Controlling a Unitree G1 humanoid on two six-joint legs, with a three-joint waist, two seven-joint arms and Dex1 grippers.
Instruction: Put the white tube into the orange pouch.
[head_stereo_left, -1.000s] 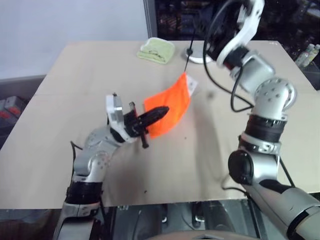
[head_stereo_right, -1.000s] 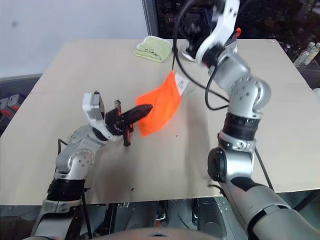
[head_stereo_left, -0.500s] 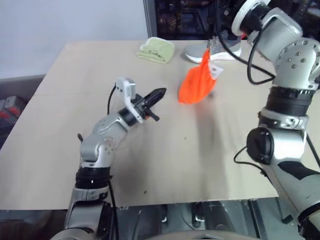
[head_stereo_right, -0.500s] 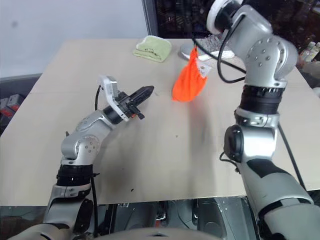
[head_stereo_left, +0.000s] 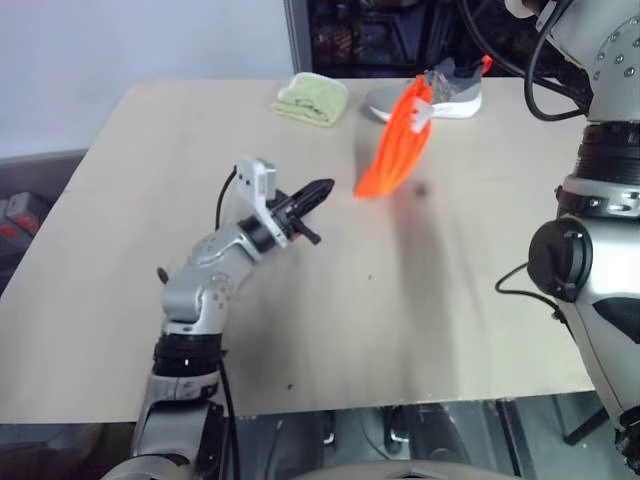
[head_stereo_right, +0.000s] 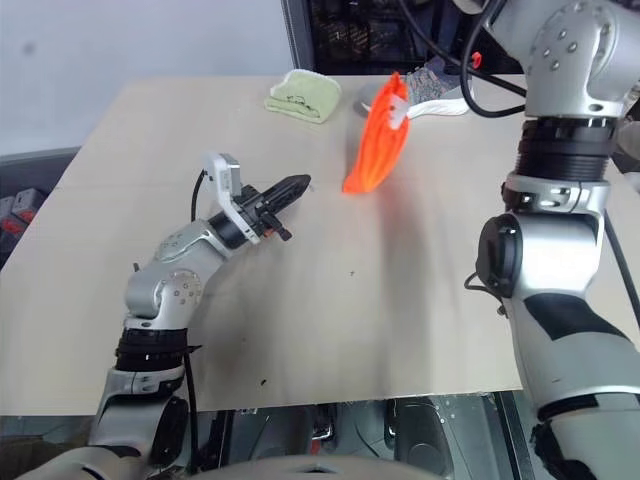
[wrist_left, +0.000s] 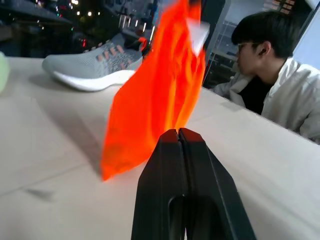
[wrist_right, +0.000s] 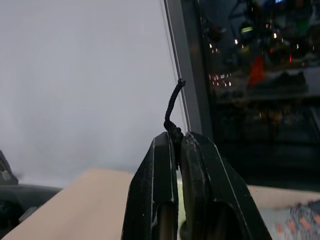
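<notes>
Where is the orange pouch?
The orange pouch hangs in the air over the table's far side, in front of the shoe, beyond the left gripper.

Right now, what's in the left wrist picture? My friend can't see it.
A bright orange pouch hangs in the air just past the left gripper, whose black fingers are shut together. Behind it a grey shoe sits on the table, and a person sits nearby.

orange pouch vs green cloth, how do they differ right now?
The orange pouch hangs in the air above the table, hauled up by its dark drawstring, which the right hand pinches; the green cloth lies folded flat on the far side of the table. The pouch is bright orange and stretched long; the cloth is pale green and compact. Both are soft fabric.
</notes>
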